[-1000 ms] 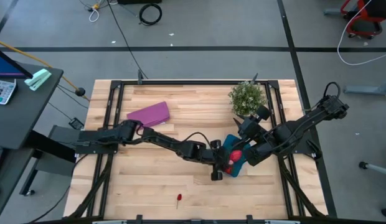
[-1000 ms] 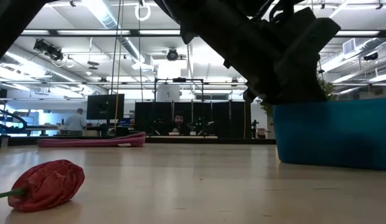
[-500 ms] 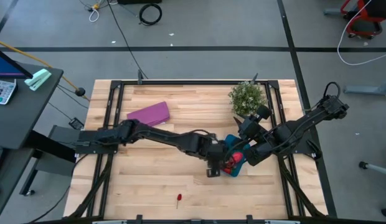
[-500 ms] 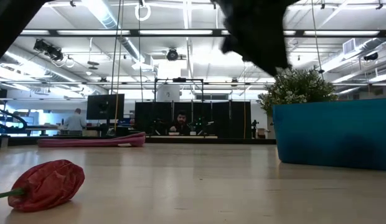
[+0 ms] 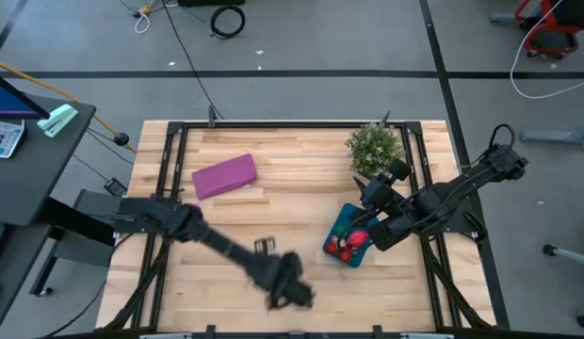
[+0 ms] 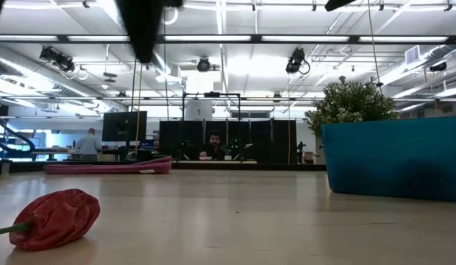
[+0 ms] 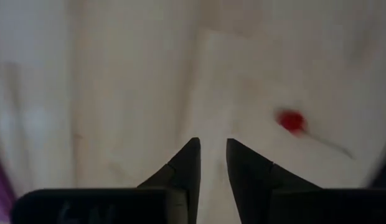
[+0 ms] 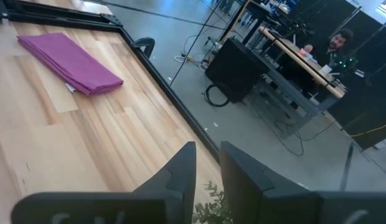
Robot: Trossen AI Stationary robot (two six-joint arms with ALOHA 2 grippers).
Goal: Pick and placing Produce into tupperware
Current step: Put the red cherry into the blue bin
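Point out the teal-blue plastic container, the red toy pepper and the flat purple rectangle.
Teal-blue plastic container (image 6: 393, 158): low view, side wall.
Red toy pepper (image 6: 57, 218): low view, body.
Flat purple rectangle (image 5: 224, 176): high view, top face.

Two dark jointed arms, black cables along the links, tapered black tool fingers (image 7: 188, 163)

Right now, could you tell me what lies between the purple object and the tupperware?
In the high view, only bare wooden table lies between the purple object and the tupperware.

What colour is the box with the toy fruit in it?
Teal blue. The box shows best in the high view.
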